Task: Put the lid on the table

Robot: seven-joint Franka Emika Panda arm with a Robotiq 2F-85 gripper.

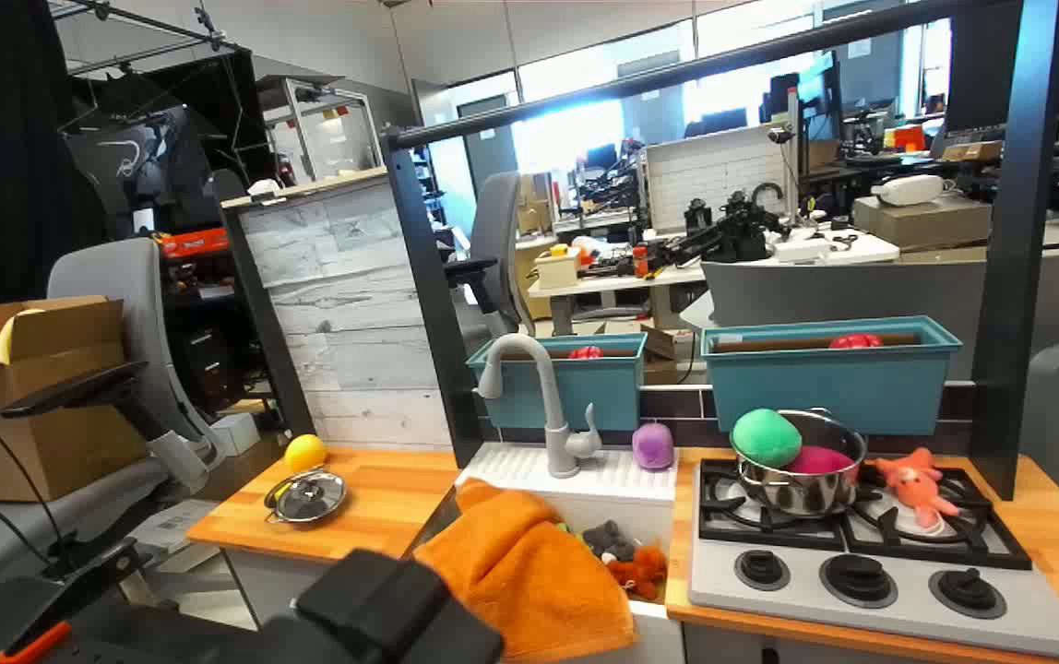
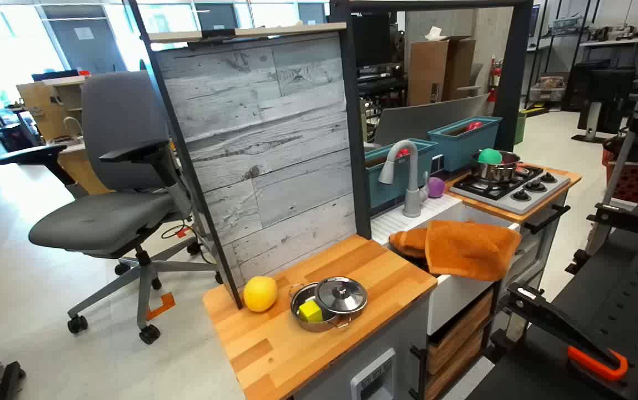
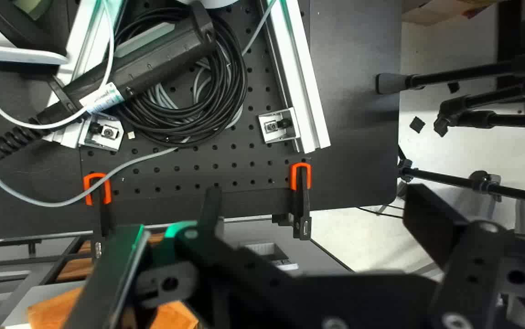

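Observation:
The silvery round lid (image 2: 341, 295) lies off-centre on a small metal pot (image 2: 312, 326), covering only part of its opening; a yellow cube (image 2: 310, 311) shows inside the pot. The lid also shows in an exterior view (image 1: 310, 495). The pot stands on the light-brown wooden table (image 2: 274, 355), also seen in an exterior view (image 1: 391, 493). My gripper (image 3: 274, 235) has its fingers wide apart with nothing between them in the wrist view. It faces a black pegboard surface, away from the lid, which is out of the wrist view. A blurred black part (image 1: 391, 599) of the arm or gripper shows at the bottom.
A yellow ball (image 2: 260, 293) sits beside the pot, near the upright wood panel (image 2: 274, 144). An orange towel (image 2: 472, 250) hangs over the sink, next to the grey faucet (image 2: 411, 183). A stove (image 1: 862, 581) holds a larger pot (image 1: 806, 489). Clamps (image 3: 300, 201) stick out from the pegboard edge.

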